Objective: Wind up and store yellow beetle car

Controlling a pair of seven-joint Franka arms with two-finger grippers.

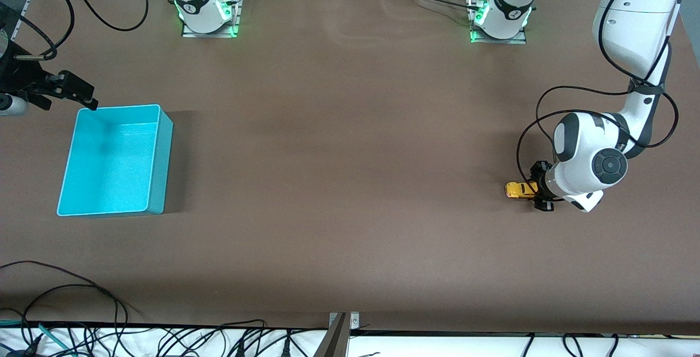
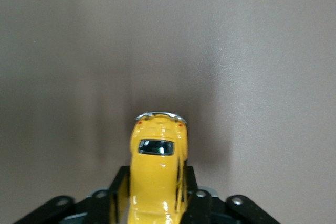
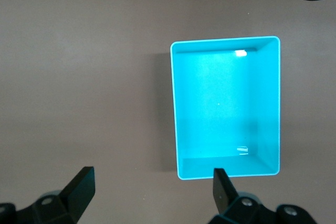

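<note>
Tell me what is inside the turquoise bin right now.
Nothing: the turquoise bin shows only its bare floor, in the front view too. The yellow beetle car sits between the left gripper fingers at the left arm's end of the table. The open right gripper hovers by the bin.

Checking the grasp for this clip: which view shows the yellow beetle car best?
The left wrist view: the yellow beetle car shows at its bottom middle, between the fingers of the closing left end effector. The front view shows it tiny; the right wrist view misses it.
</note>
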